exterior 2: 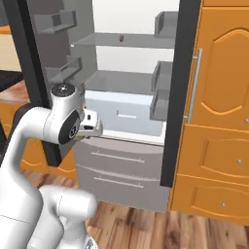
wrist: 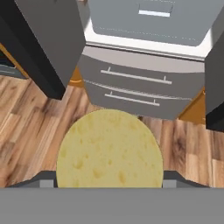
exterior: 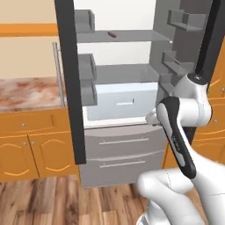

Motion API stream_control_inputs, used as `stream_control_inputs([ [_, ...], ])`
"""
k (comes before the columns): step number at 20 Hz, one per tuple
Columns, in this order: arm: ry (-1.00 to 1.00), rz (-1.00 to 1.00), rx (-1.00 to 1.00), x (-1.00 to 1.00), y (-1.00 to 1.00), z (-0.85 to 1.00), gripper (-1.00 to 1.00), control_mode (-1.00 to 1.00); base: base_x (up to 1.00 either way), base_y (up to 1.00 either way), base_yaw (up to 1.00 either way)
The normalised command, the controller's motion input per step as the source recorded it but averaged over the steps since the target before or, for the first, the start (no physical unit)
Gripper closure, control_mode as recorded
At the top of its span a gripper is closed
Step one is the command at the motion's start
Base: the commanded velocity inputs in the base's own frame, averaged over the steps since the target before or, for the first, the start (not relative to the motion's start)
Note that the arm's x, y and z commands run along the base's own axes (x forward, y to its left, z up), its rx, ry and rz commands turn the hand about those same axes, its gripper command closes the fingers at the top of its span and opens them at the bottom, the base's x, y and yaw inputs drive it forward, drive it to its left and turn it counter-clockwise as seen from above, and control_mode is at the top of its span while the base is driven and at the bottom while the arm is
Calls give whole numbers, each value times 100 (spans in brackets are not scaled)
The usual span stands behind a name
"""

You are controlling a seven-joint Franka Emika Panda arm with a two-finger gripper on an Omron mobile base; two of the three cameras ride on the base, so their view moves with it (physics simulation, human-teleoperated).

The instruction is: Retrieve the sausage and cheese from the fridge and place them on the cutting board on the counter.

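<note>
The claw (wrist: 109,186) is clamped on the cheese (wrist: 109,148), a pale-yellow round chunk with small pits that sits between the two dark fingers (wrist: 43,179), wide enough to keep them well spread. In the hand view the cheese hangs over the wooden floor (wrist: 30,127), in front of the two grey lower drawers (wrist: 131,87) of the fridge (exterior: 118,145). Both fridge doors stand open to either side of the claw, and a pale bin (exterior: 125,103) sits just above the drawers, beyond the cheese.

From the base views the claw itself is mostly hidden behind the wrist; the hand sits low in front of the fridge, about level with the pale bin and the top drawer. The sausage (exterior: 112,34), a short reddish-brown piece, lies on the upper shelf (exterior: 127,37) inside the fridge, well above the claw and farther back. It shows in the right base view too (exterior 2: 121,37), small and dark on that same shelf.

The table (exterior: 28,92), a pinkish marbled top over orange cabinets (exterior: 26,149), lies off to the left of the claw, beyond the left fridge door. More orange cabinets (exterior 2: 221,121) stand to the right of the fridge.
</note>
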Motion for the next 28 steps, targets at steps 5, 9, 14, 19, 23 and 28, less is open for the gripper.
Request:
stream_control_inputs([
  [5,0,0,0,0,0,0,100,100,-4,0,42],
  [9,0,0,0,0,0,0,100,100,-2,0,61],
  [14,0,0,0,0,0,0,100,100,0,0,63],
  [19,0,0,0,0,0,0,100,100,0,5,59],
  [23,0,0,0,0,0,0,100,100,14,20,53],
  [28,0,0,0,0,0,0,100,100,22,26,54],
])
